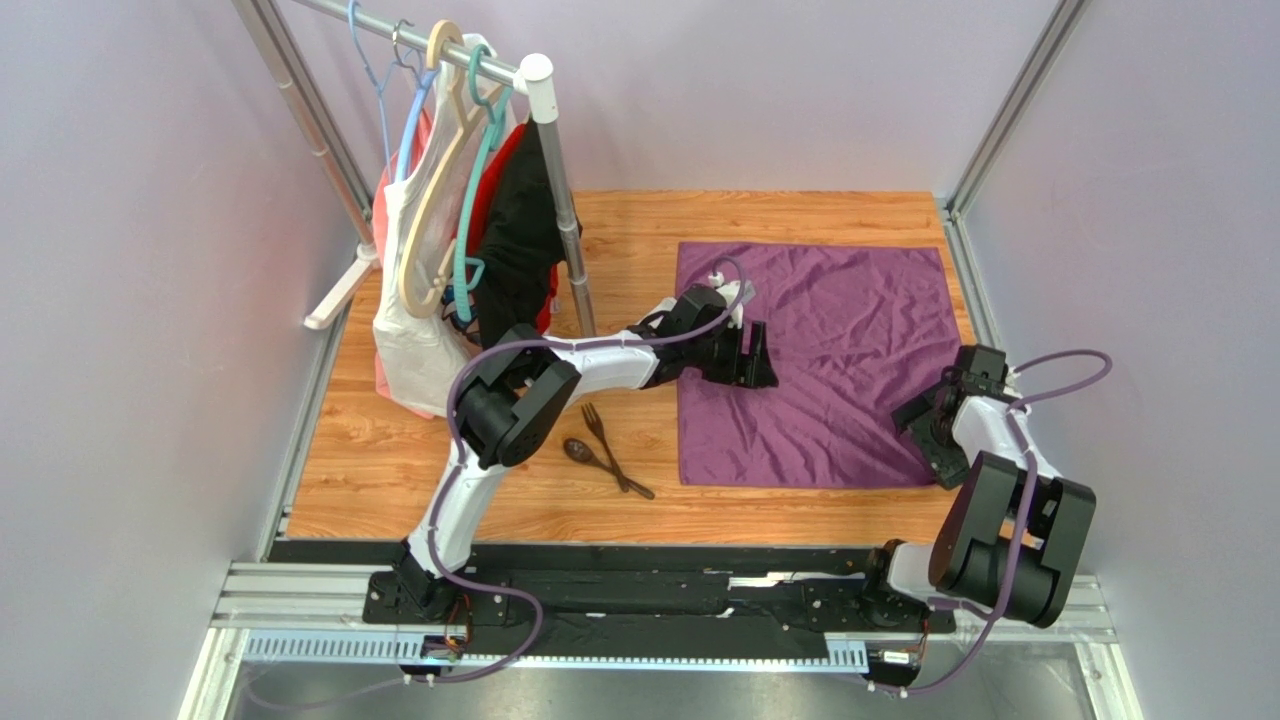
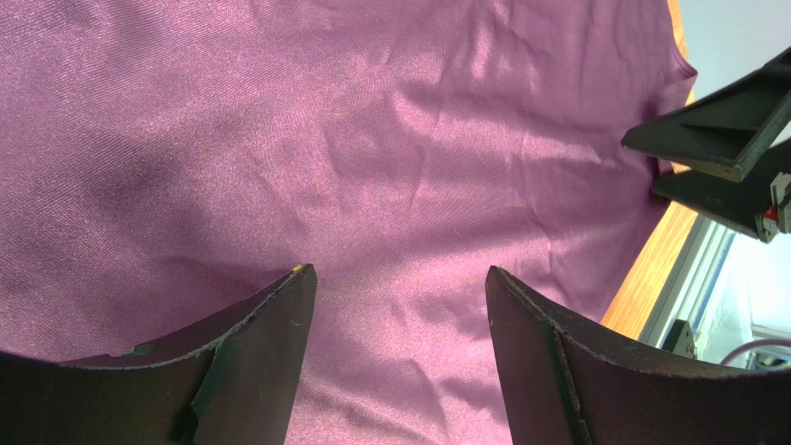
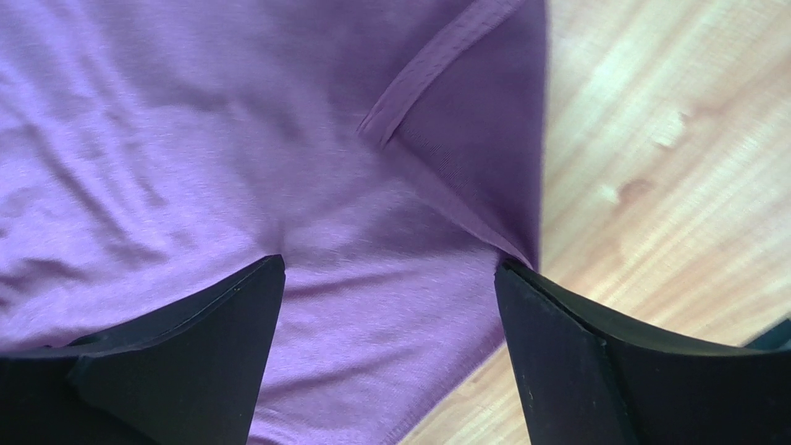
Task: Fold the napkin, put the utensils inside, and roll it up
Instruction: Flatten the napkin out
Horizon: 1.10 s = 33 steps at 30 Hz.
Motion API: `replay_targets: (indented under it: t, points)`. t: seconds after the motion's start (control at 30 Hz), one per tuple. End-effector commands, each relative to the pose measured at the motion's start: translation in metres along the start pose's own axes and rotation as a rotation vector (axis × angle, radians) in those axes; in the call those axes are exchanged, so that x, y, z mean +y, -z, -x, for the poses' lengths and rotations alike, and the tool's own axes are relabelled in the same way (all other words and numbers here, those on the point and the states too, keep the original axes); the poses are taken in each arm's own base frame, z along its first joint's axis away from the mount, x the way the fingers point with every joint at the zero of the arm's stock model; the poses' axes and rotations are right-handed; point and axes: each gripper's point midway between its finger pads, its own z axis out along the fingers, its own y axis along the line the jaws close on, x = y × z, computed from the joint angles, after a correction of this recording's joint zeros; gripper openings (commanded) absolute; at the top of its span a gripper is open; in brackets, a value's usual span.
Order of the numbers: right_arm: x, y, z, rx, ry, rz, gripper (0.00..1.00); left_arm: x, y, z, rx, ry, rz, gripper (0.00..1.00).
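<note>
The left gripper (image 2: 399,278) is held with its fingers apart and nothing between them, low over the napkin (image 1: 842,330), near the cloth's left edge at the centre of the top view. The right gripper (image 3: 390,269) is likewise spread wide and empty, poised at the napkin's lower right corner.

The napkin is spread flat and wrinkled on the wooden table (image 1: 353,465), right of centre in the top view; no fold is yet made. The fork (image 1: 600,426) and spoon (image 1: 580,450) are laid crossed on the table, left of the napkin and apart from it. In the right wrist view a small flap of hem (image 3: 436,69) is seen turned back onto the cloth at upper centre, beside bare wood.

For a clean fold, it is judged that 2 points on 1 edge should be pinched, with only 1 layer taken. The turned-back flap is best flattened or avoided, lest 2 layers be caught. The edge should be lifted low and carried evenly across, so that the hems are matched.

No brand, label or writing can be read in any of the 3 views.
</note>
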Motion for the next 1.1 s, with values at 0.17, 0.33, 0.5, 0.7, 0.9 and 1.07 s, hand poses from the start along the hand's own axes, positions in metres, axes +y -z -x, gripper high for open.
replay_targets:
  t: [0.17,0.33,0.5,0.7,0.9,1.07]
  points:
    - [-0.036,0.025,0.012,-0.127,-0.090,-0.130,0.91,0.002,0.013,0.003,0.000,-0.011,0.010,0.77]
    - [-0.050,0.041,0.020,-0.184,-0.091,-0.161,0.90,-0.003,0.017,0.004,0.002,-0.047,-0.016,0.77]
    - [-0.029,0.070,0.036,-0.250,-0.041,-0.012,0.86,-0.036,0.034,0.026,-0.034,-0.158,-0.050,0.77]
    - [0.018,0.124,0.051,-0.361,0.091,0.310,0.82,-0.078,0.074,0.042,-0.085,-0.343,-0.021,0.78]
    - [0.064,0.143,0.017,-0.300,0.294,0.574,0.76,-0.070,0.111,0.027,-0.096,-0.350,0.041,0.79]
    - [0.112,0.159,-0.060,-0.273,0.581,0.712,0.75,-0.036,0.149,-0.004,-0.093,-0.289,0.156,0.79]
